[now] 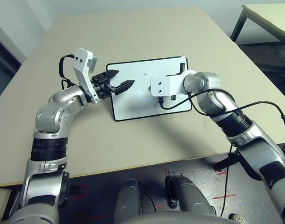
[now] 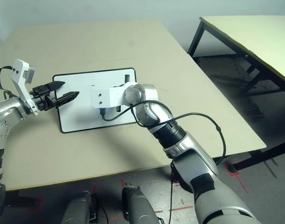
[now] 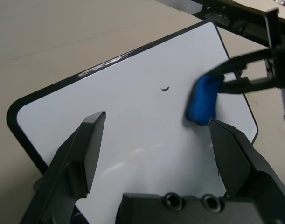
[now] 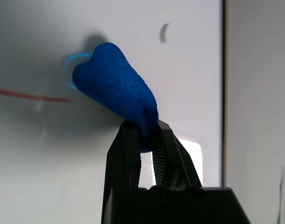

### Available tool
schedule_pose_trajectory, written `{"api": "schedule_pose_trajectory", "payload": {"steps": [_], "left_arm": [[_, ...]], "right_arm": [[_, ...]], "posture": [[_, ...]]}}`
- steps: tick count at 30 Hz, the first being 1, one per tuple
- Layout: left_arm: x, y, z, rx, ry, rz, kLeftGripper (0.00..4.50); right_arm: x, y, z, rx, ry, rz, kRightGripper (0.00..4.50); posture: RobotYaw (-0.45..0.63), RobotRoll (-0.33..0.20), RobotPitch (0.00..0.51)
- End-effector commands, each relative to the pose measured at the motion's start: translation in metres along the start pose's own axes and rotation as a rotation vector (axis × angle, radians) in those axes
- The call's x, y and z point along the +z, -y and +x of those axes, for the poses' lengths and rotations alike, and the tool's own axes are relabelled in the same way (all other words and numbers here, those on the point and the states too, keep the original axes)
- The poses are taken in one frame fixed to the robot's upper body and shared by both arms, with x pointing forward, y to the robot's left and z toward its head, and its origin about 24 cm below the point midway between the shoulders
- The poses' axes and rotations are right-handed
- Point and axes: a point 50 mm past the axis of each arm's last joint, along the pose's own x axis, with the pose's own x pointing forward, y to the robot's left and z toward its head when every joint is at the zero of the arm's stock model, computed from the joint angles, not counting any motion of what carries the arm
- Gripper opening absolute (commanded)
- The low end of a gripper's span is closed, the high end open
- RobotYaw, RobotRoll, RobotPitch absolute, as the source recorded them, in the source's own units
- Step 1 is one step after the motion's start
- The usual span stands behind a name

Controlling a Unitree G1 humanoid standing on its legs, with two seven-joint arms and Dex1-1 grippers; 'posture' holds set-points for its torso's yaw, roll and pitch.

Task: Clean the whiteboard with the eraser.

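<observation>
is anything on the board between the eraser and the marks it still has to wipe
Nothing visible does. The right gripper is shut on the eraser, whose tip is at the whiteboard beside a red line and a faint blue ring. A small dark mark lies across bare board. The left gripper, open, hovers over the board's edge.

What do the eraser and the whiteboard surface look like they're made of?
The eraser: likely soft foam or sponge, matte blue; it pinches in where the right gripper squeezes it. The whiteboard: smooth glossy white sheet, showing reflections, in a thin black frame, probably plastic.
</observation>
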Motion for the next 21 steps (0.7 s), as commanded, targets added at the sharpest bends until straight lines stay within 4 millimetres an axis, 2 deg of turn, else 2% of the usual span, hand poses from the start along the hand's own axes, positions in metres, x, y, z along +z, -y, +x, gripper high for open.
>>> {"api": "schedule_pose_trajectory", "payload": {"steps": [1, 3, 5, 9, 13, 15, 19, 21], "left_arm": [[-0.004, 0.0, -0.002, 0.004, -0.007, -0.009, 4.5], [-0.006, 0.001, -0.002, 0.003, -0.009, -0.013, 4.5], [-0.006, 0.002, -0.003, 0.004, -0.01, -0.014, 4.5], [-0.007, 0.001, -0.005, 0.01, -0.012, -0.016, 4.5], [-0.007, 0.001, -0.005, 0.013, -0.009, -0.018, 4.5], [-0.007, 0.002, -0.004, 0.012, -0.007, -0.019, 4.5], [-0.007, 0.003, -0.001, 0.008, -0.003, -0.022, 4.5], [-0.007, 0.004, 0.0, 0.005, -0.001, -0.024, 4.5]], "right_arm": [[0.007, 0.023, 0.008, -0.084, 0.007, 0.015, 0.33], [0.009, 0.029, 0.012, -0.099, 0.01, 0.011, 0.33], [0.007, 0.025, 0.014, -0.085, 0.008, 0.001, 0.33], [-0.001, 0.003, 0.011, -0.003, 0.0, -0.028, 0.33], [-0.008, -0.02, -0.005, 0.084, -0.003, -0.048, 0.33], [-0.008, -0.025, -0.011, 0.102, -0.005, -0.051, 0.33], [-0.009, -0.022, -0.012, 0.099, -0.017, -0.047, 0.33], [-0.009, -0.009, -0.008, 0.057, -0.032, -0.03, 0.33]], "posture": [[-0.02, 0.0, 0.124], [-0.01, 0.0, 0.124], [-0.01, 0.0, 0.123], [-0.01, 0.0, 0.122], [-0.02, 0.0, 0.119], [-0.03, 0.0, 0.118], [-0.03, 0.0, 0.118], [-0.03, 0.0, 0.118]]}}
